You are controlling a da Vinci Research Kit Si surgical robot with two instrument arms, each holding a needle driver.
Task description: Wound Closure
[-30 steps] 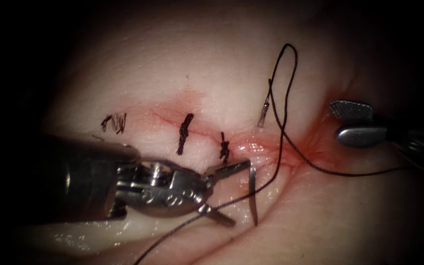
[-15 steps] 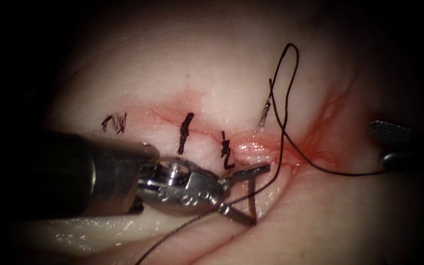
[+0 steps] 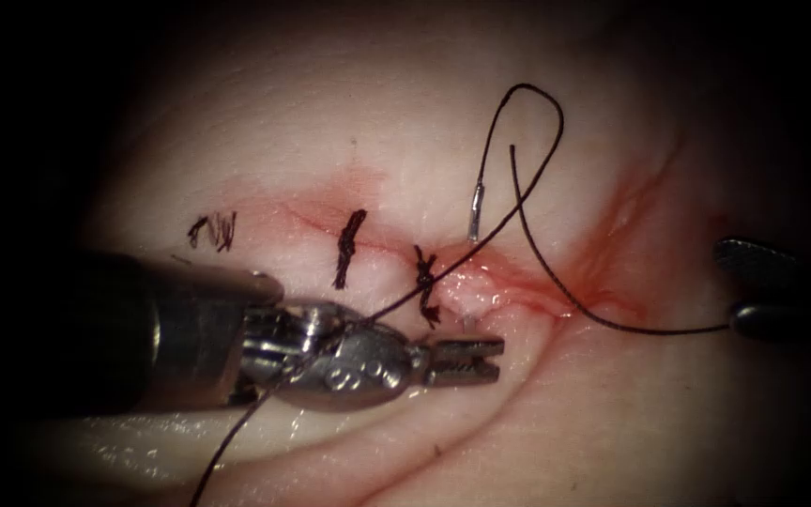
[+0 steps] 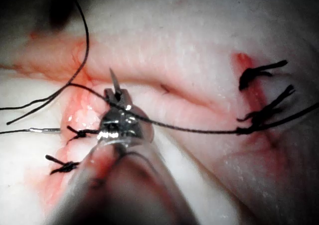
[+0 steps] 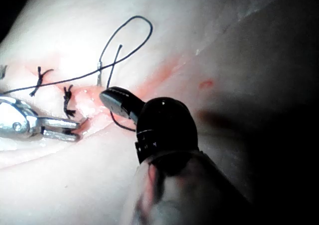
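My left tool (image 3: 481,361) lies on the lower side of the cut (image 3: 518,286), which runs across the endoscope view. Its jaws are shut on the needle near its tip; the left wrist view shows the point (image 4: 113,80) sticking out past my left tool (image 4: 118,96). The needle is in the tissue and spans the cut's open right part. Its thread end (image 3: 474,211) stands out of the upper side. The black thread (image 3: 527,122) loops above the cut, and one strand drapes over the left tool's wrist. At the far right, the right tool (image 3: 729,286) stands open, holding nothing.
Three dark knotted stitches (image 3: 349,249) close the left part of the cut, the nearest (image 3: 424,277) just above the left jaws. Red fluid (image 3: 603,291) stains the open right end. A thread strand runs right to the right tool's lower jaw.
The left jaws went from wide open around the needle to shut on it. The needle's thread end and the thread loop shifted left. The right tool drew back toward the right edge.
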